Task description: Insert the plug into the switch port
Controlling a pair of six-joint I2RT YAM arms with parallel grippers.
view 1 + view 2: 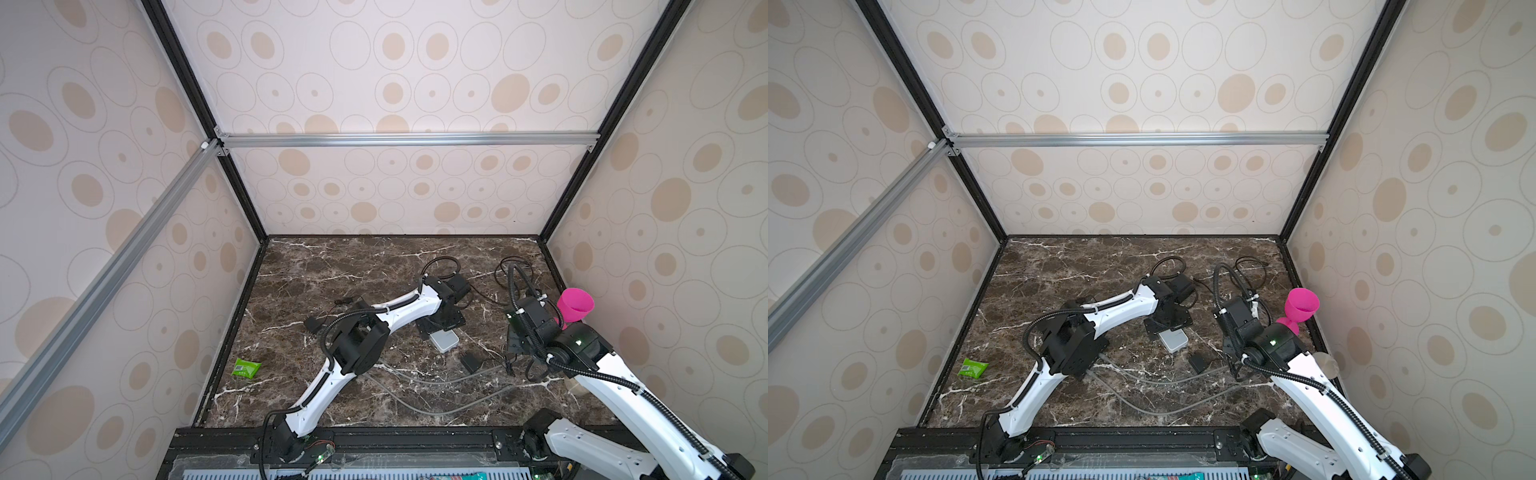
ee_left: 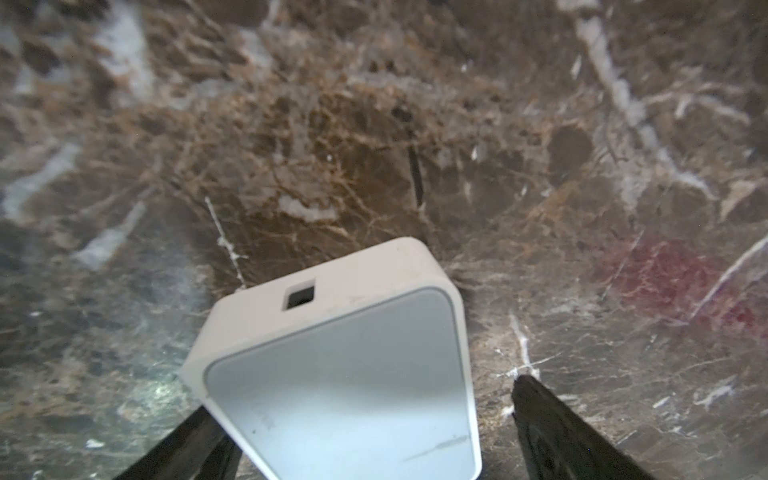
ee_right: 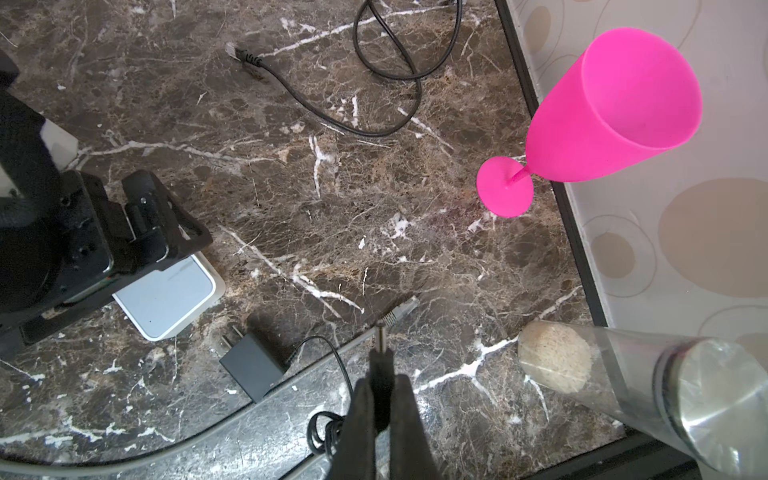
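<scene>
Right fingers (image 3: 361,419) clamped tight on the plug (image 3: 380,353) — slim black barrel, metal tip, well apart from the switch (image 3: 166,299). Left fingers (image 2: 557,432) spread wide, straddling the switch: smooth white rounded box, square port (image 2: 299,297) in its side face. Brown marble counter (image 3: 332,187), thin white veins. Matte black adapter block (image 3: 249,370) lies between switch and plug. Pink plastic goblet (image 3: 615,108) upright by the wall (image 3: 665,257) — clear tapered glass (image 3: 623,374) near it, grainy beige at its base.
</scene>
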